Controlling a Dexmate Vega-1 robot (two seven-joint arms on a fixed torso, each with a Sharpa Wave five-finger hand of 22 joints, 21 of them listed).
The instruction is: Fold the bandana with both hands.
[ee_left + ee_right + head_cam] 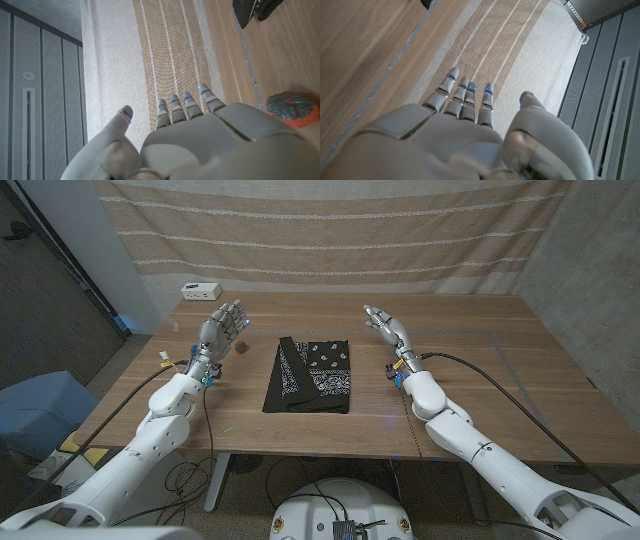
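Fingers on both hands were spread apart and held nothing. The left hand [222, 330] was up off the table [500, 370] on the left side, and the right hand [388, 330] was up on the right side. The black bandana [310, 375] lay between them on the wood, apart from both hands. It already looked folded, with a layer turned over along its left side, so the fold may have been partly done.

What could go wrong? The cloth was thin and lay flat, so I think the fingers could slide over it and pick up nothing. They could also catch just one layer and pull the fold open again. If one hand lifted faster than the other, the bandana could twist or bunch up. A hard pull could drag it across the table.

Near the left hand sat a small dark ball [242, 346], which that arm could bump and send rolling. Farther back stood a white box [201, 290] by the striped curtain [330, 240].
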